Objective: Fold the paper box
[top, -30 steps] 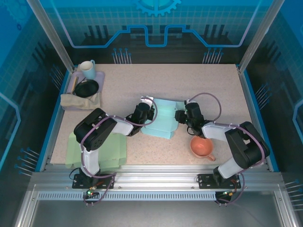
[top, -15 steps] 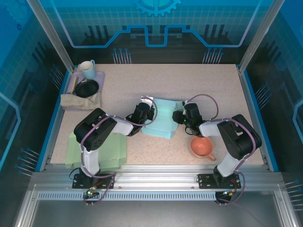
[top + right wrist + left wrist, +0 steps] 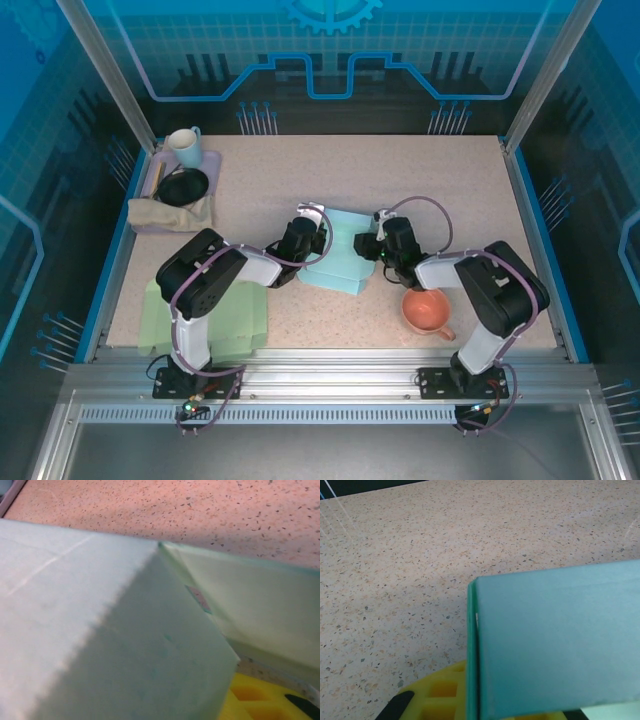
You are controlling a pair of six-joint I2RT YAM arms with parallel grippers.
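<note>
The paper box (image 3: pixel 340 258) is pale teal and lies half-formed at the table's middle. My left gripper (image 3: pixel 311 233) sits at its left edge, shut on an upright teal wall (image 3: pixel 555 640). A yellow finger (image 3: pixel 437 695) shows beside that wall's edge. My right gripper (image 3: pixel 371 244) presses against the box's right side. In the right wrist view a large teal panel (image 3: pixel 125 640) covers most of the jaws, and one yellow finger (image 3: pixel 255 697) peeks out beneath it. An inner flap (image 3: pixel 250 615) slopes away behind the panel.
An orange cup (image 3: pixel 427 311) stands just in front of the right arm. A flat green sheet (image 3: pixel 205 318) lies front left. At the back left, a purple tray (image 3: pixel 210 160) holds a mug (image 3: pixel 184 146), a black bowl (image 3: pixel 183 186) and a beige cloth (image 3: pixel 168 213).
My right gripper has moved left into the box's right side, pushing that side inward so the box looks narrower. The left gripper has held still.
</note>
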